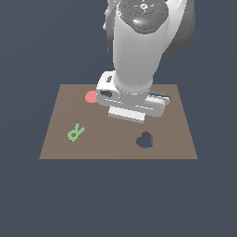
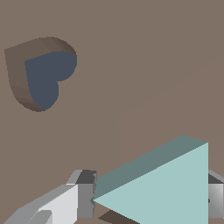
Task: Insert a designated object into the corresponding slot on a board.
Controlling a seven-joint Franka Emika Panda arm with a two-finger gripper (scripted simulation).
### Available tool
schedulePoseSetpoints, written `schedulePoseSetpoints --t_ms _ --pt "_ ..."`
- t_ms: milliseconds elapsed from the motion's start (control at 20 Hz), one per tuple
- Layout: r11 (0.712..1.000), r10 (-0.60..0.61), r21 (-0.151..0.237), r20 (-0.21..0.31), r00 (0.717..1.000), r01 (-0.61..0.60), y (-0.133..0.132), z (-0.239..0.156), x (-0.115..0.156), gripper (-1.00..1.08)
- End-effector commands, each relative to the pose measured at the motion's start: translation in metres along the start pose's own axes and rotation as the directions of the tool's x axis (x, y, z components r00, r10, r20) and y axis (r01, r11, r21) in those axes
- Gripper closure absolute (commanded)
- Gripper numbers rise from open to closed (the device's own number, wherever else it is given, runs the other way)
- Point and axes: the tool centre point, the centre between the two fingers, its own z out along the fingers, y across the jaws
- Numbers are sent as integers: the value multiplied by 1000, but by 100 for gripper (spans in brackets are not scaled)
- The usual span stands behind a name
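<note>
The gripper (image 2: 148,202) pinches the light-teal triangle (image 2: 166,188) between its 2 fingers (image 2: 83,194), holding it low over the brown board (image 1: 55,139), so the carry step is in hand. The triangular slot shows in neither view (probably hidden beneath the arm); only the heart-shaped hole (image 2: 43,74) lies near. Next, the triangle needs aligning over its slot and lowering in.

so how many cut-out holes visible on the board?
1: the heart-shaped hole toward the exterior view's right, near the board's front edge. The arm may hide others.
</note>
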Motion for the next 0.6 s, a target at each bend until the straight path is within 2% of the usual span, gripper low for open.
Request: schedulePoseSetpoints --t_ms 0,550 --pt "999 -44 0 -1 999 44 -1 -1 -11 108" --pt "992 -124 0 0 992 124 0 -2 -32 108"
